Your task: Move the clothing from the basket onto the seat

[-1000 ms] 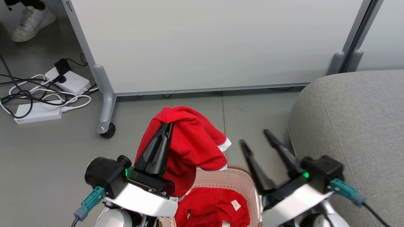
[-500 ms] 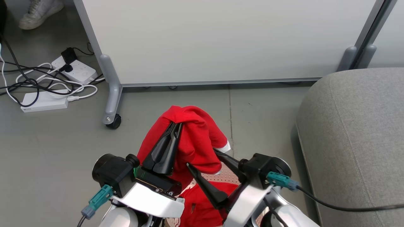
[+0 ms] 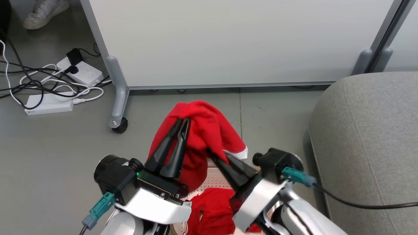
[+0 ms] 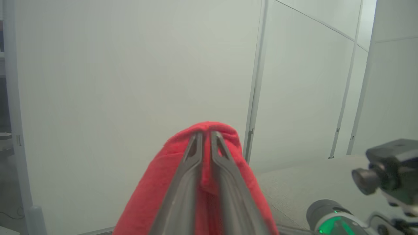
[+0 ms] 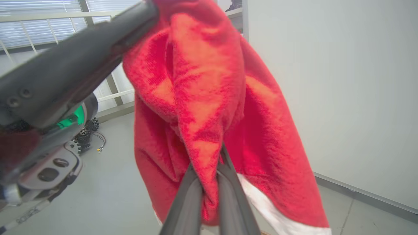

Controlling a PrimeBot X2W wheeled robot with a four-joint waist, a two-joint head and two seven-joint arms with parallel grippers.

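A red garment [image 3: 209,130] of the clothing, with white trim, hangs above the basket [image 3: 217,182]. My left gripper [image 3: 183,120] is shut on its top fold, and in the left wrist view red cloth [image 4: 202,163] sits between the nearly closed fingers [image 4: 186,182]. My right gripper [image 3: 210,151] is shut on a lower fold at the garment's right side; the right wrist view shows its jaws [image 5: 209,169] pinching the cloth [image 5: 202,98]. More red clothing [image 3: 212,209] lies in the basket. The grey seat [image 3: 369,137] stands at the right.
A pale partition panel [image 3: 228,42] on a castor foot [image 3: 119,125] stands close behind the garment. Power strips and tangled cables [image 3: 49,101] lie on the floor at the left. A person's white shoe [image 3: 42,14] is at the top left.
My right gripper swung left from beside the seat, open, and closed on the hanging garment's lower fold. The left gripper kept its hold. The camera shifted slightly.
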